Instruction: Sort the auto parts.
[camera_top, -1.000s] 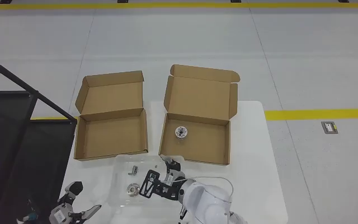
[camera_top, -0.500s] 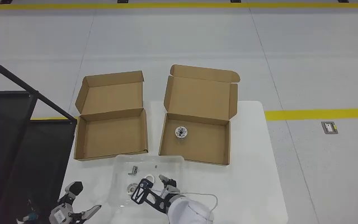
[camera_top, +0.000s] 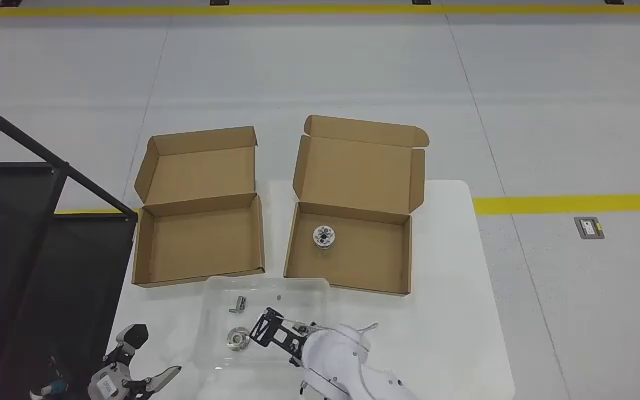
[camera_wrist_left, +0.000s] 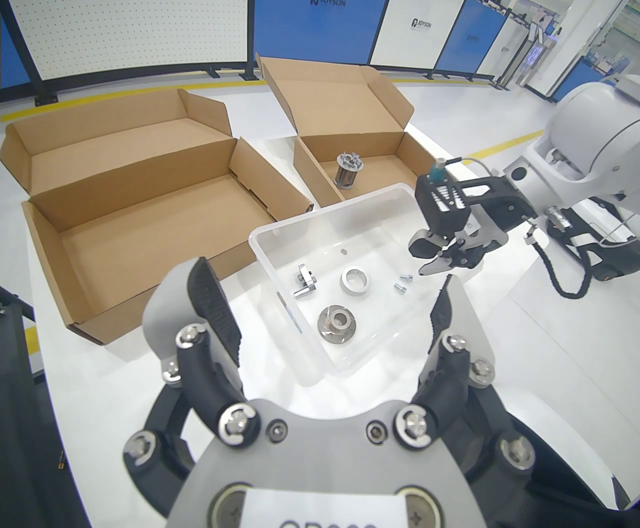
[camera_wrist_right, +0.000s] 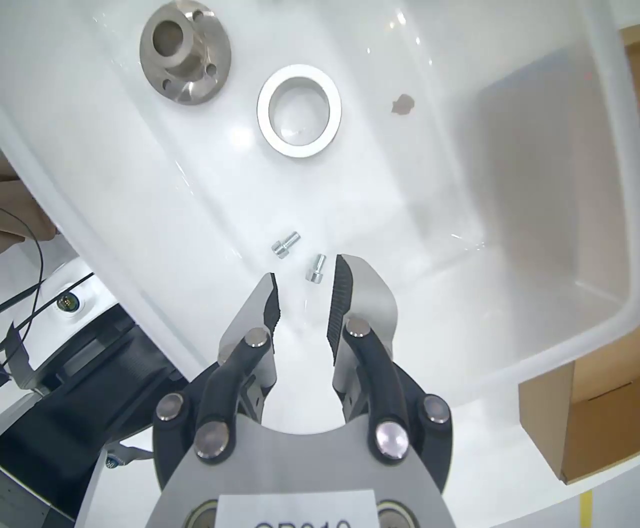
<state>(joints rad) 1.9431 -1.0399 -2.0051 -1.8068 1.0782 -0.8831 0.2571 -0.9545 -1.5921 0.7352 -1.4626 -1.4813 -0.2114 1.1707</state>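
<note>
A clear plastic tray (camera_top: 300, 288) at the table's near side holds a metal flange (camera_wrist_right: 185, 50) (camera_wrist_left: 336, 324) (camera_top: 237, 340), a silver ring (camera_wrist_right: 299, 110) (camera_wrist_left: 356, 281), a small bracket (camera_wrist_left: 304, 282) (camera_top: 237, 303) and two small bolts (camera_wrist_right: 285, 245) (camera_wrist_right: 315, 268). My right gripper (camera_wrist_right: 306, 272) (camera_wrist_left: 440, 257) (camera_top: 268, 328) hangs low inside the tray, open. One bolt lies just ahead of the gap between its fingertips. My left gripper (camera_wrist_left: 325, 272) (camera_top: 148, 358) is open and holds nothing, off the tray's near left corner. A toothed metal part (camera_top: 324, 236) (camera_wrist_left: 347, 170) stands in the right cardboard box (camera_top: 380, 270).
A second cardboard box (camera_top: 150, 250), with nothing in it, lies open to the left of the first; both sit behind the tray. A black frame (camera_top: 40, 260) stands at the table's left edge. Bare white table (camera_top: 450, 320) extends right of the tray.
The right arm shifted over the tray, its gripper going from the tray's right part toward the near left. The left gripper has stayed where it was.
</note>
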